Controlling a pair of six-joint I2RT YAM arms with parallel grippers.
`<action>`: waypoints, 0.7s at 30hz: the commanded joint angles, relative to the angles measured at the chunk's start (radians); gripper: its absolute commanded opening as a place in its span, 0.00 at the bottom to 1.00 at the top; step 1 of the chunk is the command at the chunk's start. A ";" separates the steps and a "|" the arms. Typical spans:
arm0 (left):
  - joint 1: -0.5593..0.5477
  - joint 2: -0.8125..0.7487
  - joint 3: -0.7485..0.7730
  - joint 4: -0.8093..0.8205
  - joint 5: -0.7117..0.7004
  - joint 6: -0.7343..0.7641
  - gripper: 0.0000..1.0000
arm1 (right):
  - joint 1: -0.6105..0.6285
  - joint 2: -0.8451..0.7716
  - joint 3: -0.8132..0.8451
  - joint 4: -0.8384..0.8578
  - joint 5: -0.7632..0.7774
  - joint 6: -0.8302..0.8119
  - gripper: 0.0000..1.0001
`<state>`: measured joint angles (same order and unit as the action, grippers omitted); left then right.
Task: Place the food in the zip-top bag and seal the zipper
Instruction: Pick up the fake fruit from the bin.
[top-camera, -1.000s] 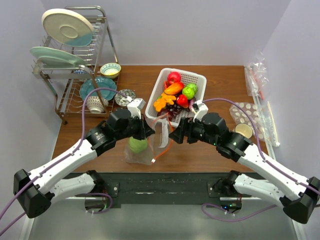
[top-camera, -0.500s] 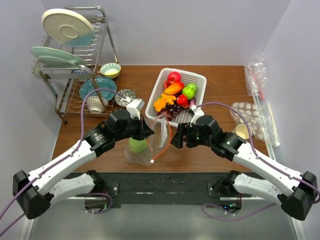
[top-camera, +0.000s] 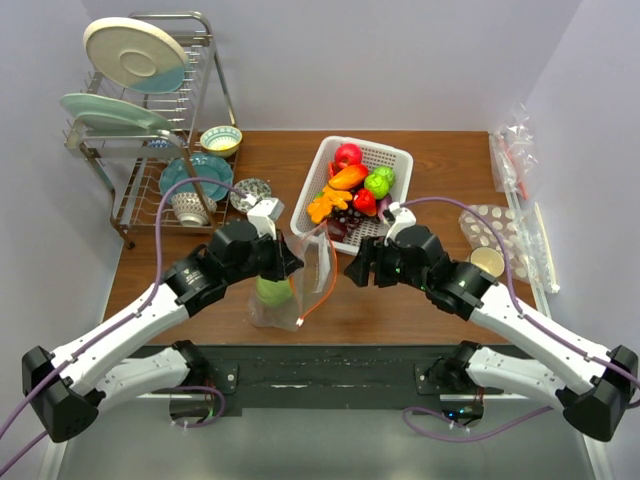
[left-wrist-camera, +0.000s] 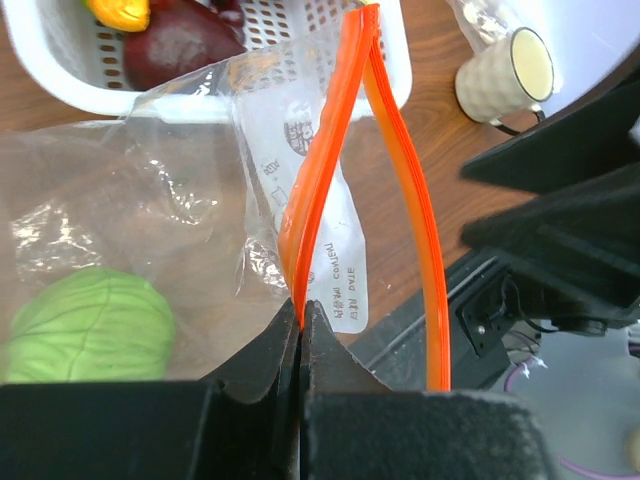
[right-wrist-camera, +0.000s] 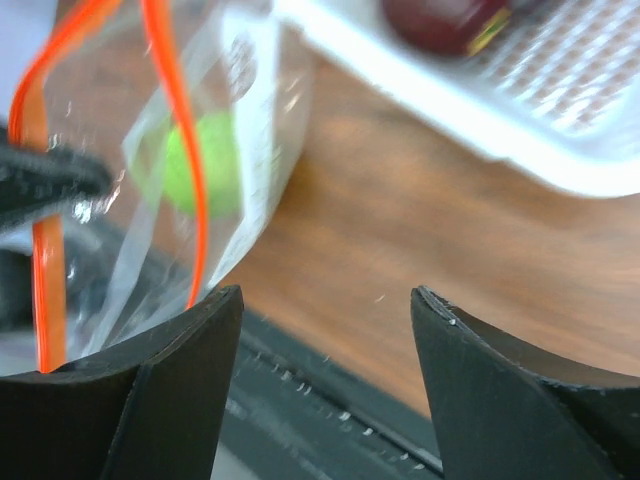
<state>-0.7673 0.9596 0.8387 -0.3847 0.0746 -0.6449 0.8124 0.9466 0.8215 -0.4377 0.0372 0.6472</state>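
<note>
While the left jaws clench its orange-red zipper (left-wrist-camera: 325, 170), the clear, crinkly zip-top bag (left-wrist-camera: 150, 200) gapes; right jaws spread, empty.

This is a robotics lab dressed as a mock kitchen. Plain pale walls (top-camera: 400, 60) box in a small wooden surface (top-camera: 440, 170). A left arm (top-camera: 130, 325) and a right arm (top-camera: 530, 330), trailing purple cables (top-camera: 195, 181), are bolted to a black rail (top-camera: 330, 365) at its near edge. The kitchen props are a wire dish rack (top-camera: 190, 95) with plates (top-camera: 135, 55) and bowls (top-camera: 220, 140), plus a white basket (top-camera: 395, 152) of toy-bright food (top-camera: 350, 178).
</note>
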 joint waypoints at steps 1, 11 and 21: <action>-0.003 -0.027 0.037 -0.037 -0.071 0.048 0.00 | -0.005 0.033 0.168 -0.123 0.260 -0.095 0.70; -0.003 -0.021 0.192 -0.238 -0.298 0.139 0.00 | -0.056 0.386 0.479 -0.194 0.429 -0.273 0.77; -0.003 0.010 0.258 -0.304 -0.345 0.180 0.00 | -0.142 0.707 0.708 -0.207 0.503 -0.374 0.80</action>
<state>-0.7673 0.9478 1.0592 -0.6746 -0.2359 -0.5034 0.7063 1.5974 1.4384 -0.6415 0.4755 0.3367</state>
